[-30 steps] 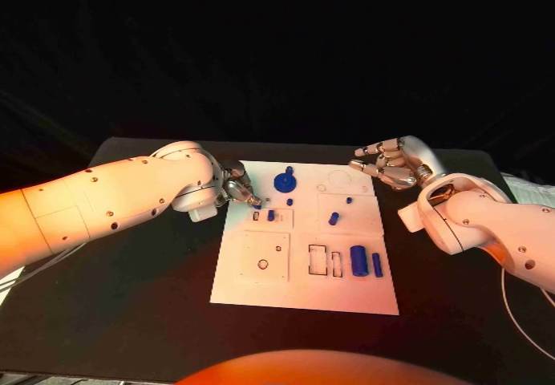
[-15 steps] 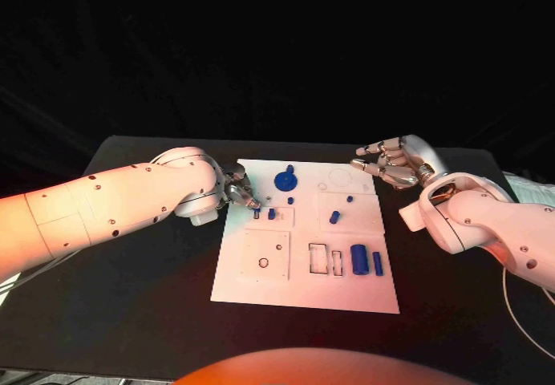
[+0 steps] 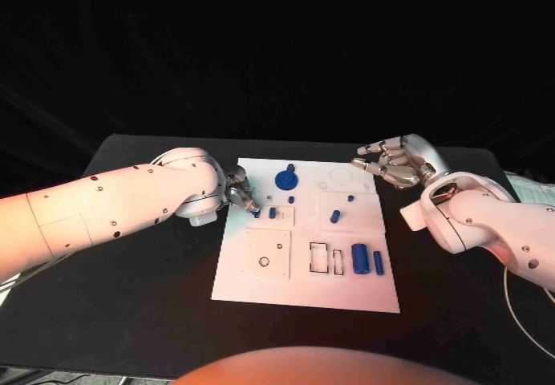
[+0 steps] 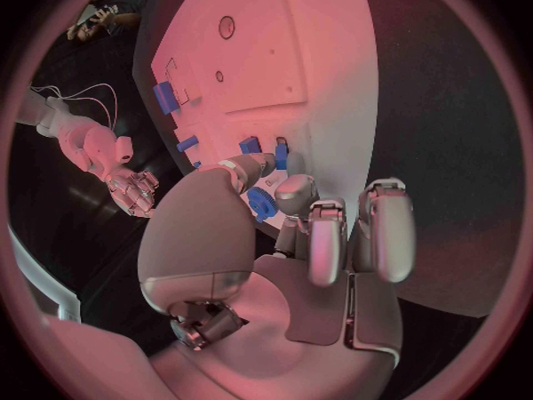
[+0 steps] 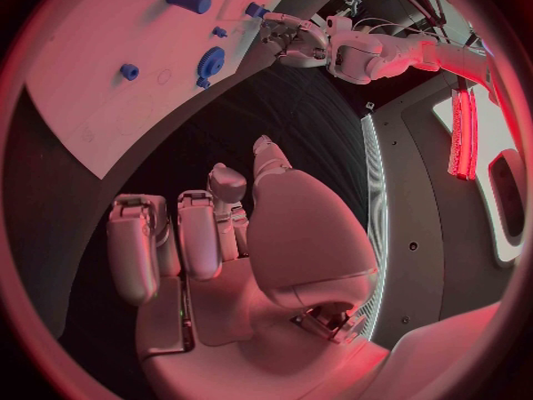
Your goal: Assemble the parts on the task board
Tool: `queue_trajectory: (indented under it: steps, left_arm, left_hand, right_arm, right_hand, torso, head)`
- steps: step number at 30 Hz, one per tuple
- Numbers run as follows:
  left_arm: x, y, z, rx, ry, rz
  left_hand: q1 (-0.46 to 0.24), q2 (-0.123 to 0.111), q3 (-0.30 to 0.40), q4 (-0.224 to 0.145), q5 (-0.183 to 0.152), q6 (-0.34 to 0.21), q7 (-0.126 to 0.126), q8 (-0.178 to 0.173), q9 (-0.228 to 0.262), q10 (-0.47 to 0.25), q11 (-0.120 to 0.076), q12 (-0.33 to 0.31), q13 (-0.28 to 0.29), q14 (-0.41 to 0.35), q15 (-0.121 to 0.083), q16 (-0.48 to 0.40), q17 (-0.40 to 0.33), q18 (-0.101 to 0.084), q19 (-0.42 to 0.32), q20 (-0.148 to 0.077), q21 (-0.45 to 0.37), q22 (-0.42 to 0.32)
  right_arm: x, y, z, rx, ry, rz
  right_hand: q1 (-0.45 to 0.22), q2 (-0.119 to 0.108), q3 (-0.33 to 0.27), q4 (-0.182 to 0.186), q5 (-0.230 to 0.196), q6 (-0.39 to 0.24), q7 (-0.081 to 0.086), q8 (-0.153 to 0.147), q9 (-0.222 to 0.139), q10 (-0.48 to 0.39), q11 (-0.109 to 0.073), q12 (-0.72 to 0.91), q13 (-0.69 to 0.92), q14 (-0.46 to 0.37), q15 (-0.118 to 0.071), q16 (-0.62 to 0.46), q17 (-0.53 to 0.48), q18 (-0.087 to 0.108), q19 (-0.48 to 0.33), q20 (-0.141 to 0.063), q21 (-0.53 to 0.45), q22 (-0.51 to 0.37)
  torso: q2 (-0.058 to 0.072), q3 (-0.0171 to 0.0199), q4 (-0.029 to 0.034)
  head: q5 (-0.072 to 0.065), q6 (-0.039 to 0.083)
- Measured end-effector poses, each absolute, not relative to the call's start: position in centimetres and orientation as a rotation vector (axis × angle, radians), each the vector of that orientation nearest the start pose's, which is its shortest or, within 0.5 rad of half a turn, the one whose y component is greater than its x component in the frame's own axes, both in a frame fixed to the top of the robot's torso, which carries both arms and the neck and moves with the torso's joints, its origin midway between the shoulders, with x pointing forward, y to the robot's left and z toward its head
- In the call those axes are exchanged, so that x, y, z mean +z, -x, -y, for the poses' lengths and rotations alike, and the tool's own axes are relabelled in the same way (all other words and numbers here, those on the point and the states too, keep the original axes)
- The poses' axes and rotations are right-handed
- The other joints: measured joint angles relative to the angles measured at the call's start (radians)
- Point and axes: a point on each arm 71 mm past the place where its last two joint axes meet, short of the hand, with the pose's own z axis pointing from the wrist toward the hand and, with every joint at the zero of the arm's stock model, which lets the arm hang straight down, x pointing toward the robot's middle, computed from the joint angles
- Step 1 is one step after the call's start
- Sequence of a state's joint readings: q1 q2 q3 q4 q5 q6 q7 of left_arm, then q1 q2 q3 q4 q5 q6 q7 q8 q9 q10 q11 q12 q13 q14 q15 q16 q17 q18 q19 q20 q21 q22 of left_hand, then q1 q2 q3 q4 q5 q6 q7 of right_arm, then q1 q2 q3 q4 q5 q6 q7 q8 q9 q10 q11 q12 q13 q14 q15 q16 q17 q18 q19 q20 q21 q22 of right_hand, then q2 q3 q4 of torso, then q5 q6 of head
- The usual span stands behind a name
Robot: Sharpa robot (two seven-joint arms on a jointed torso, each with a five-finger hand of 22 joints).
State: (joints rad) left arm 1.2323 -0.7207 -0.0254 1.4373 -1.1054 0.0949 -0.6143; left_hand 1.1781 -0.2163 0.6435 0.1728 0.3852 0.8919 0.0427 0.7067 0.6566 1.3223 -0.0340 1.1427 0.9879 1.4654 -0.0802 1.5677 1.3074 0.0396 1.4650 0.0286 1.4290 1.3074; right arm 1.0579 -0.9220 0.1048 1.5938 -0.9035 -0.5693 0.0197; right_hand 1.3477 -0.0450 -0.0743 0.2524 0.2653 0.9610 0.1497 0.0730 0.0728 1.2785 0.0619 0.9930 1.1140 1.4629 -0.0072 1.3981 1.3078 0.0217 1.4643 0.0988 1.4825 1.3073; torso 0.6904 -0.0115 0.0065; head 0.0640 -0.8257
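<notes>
The white task board lies mid-table. My left hand reaches over its left edge, and its fingertips pinch a small blue part down at the board, next to another small part. In the left wrist view the thumb and a finger of that hand close on this part. A blue gear lies flat near the board's far edge. My right hand hovers off the board's far right corner, fingers curled in, holding nothing.
More blue parts lie on the board: two long ones near the right edge, a short peg and two tiny ones in the middle. A square plate with a round hole sits at the lower left. Black table surrounds the board.
The left hand's fingertips have crept a little towards me along the board's left edge, carrying the small blue part with them. The right hand has stayed put.
</notes>
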Motion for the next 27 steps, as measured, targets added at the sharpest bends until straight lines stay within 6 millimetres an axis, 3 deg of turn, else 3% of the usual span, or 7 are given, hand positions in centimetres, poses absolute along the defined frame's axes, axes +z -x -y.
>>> queue_trajectory:
  steps: [27]
  left_arm:
    - [-21.17, -50.00, -18.22, -0.315, 0.164, -2.292]
  left_hand:
    - [-0.006, -0.006, -0.001, -0.011, 0.017, 0.007, 0.000, 0.000, -0.005, 0.007, 0.000, 0.004, 0.006, 0.000, 0.000, 0.000, 0.000, 0.000, 0.000, 0.000, 0.000, 0.000]
  right_arm:
    - [-18.39, -47.20, 23.61, 0.931, -0.537, -1.502]
  right_hand:
    - [0.000, 0.000, 0.000, 0.000, 0.000, 0.000, 0.000, 0.000, 0.000, 0.000, 0.000, 0.000, 0.000, 0.000, 0.000, 0.000, 0.000, 0.000, 0.000, 0.000, 0.000, 0.001]
  torso:
    - [0.000, -0.0001, 0.0002]
  head:
    - [-0.001, -0.001]
